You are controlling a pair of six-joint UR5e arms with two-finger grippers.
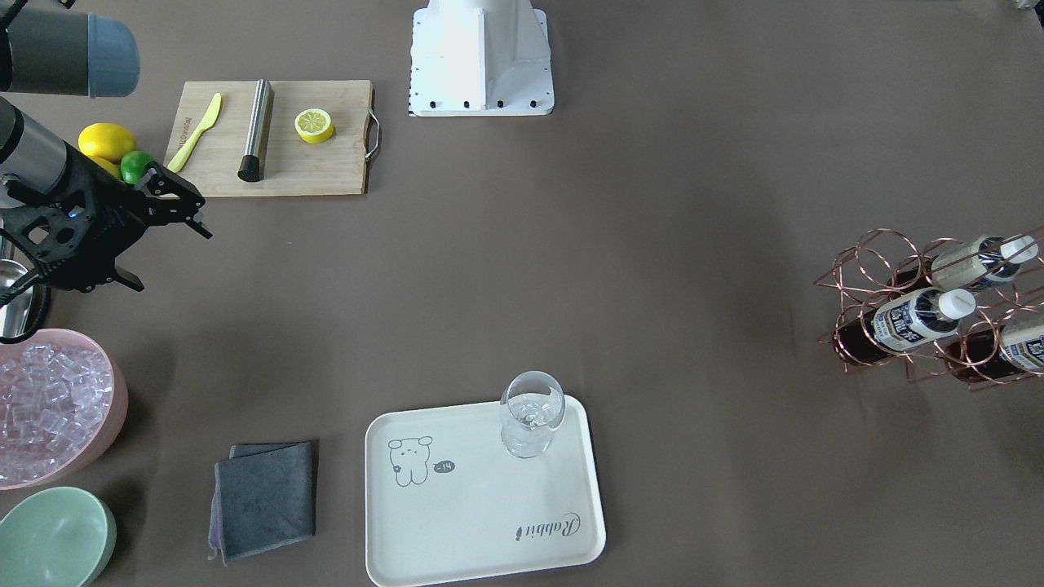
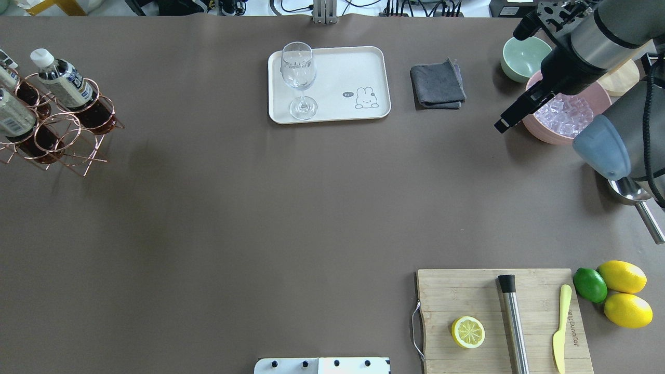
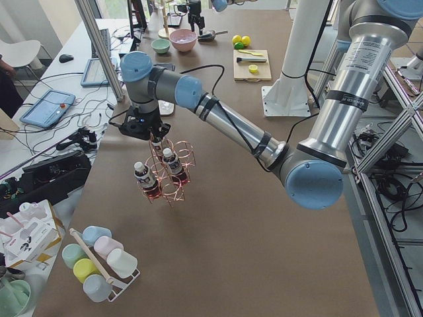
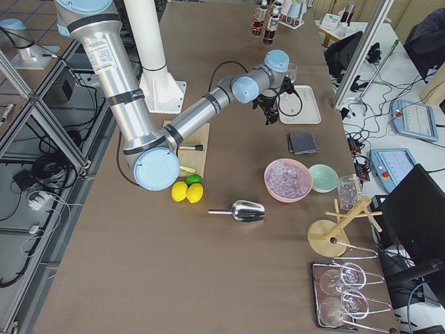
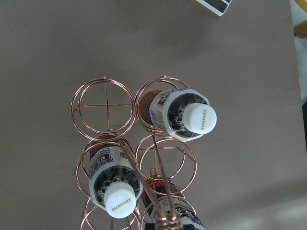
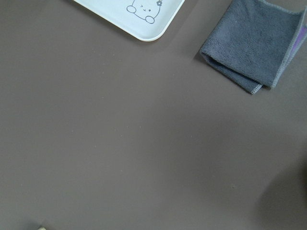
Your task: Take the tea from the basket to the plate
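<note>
Three tea bottles stand in the copper wire basket (image 1: 864, 269) held up above the table's end: one (image 1: 913, 319) in front, one (image 1: 979, 257) behind, one (image 1: 1024, 346) at the edge. The left wrist view looks straight down on their white caps (image 5: 200, 118) and the basket's rings (image 5: 103, 103). My left gripper (image 3: 155, 135) is closed on the basket's handle, holding it in the air. The cream plate (image 1: 481, 505) holds a clear glass (image 1: 532, 412). My right gripper (image 1: 173, 261) is open and empty, far from the plate, near the pink bowl.
A grey cloth (image 1: 265, 497) lies beside the plate. A pink bowl of ice (image 1: 49, 408), a mint-green bowl (image 1: 53, 538) and a metal scoop (image 2: 631, 192) are near my right arm. A cutting board (image 1: 277, 139) carries a lemon half, knife and steel muddler.
</note>
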